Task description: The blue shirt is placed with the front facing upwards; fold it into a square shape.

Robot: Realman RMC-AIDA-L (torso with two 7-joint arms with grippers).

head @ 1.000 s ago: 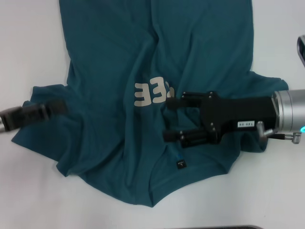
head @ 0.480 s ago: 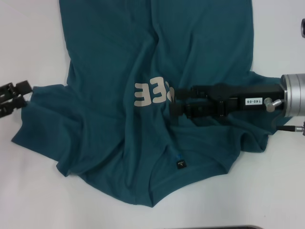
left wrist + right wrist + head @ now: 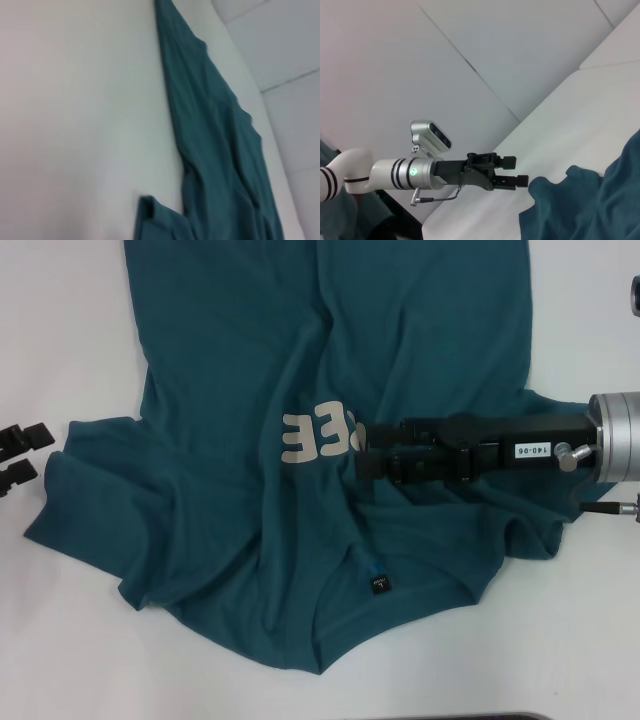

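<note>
The blue shirt lies rumpled and face up on the white table. Its off-white letters sit mid-chest and its small black neck tag lies toward the near side. My right gripper reaches in from the right and hovers low over the chest, just beside the letters. My left gripper is at the far left, off the cloth and just outside the sleeve edge, open and holding nothing. The right wrist view shows this left gripper with its fingers apart beside the shirt's sleeve. The left wrist view shows only a shirt edge.
Bare white table surrounds the shirt on the left, right and near sides. A dark strip runs along the near edge of the head view. The shirt's far part runs out of the top of that view.
My left gripper has drawn back leftward off the sleeve to the picture's edge. My right gripper has turned at the wrist and shifted slightly farther away. The shirt lies as before.
</note>
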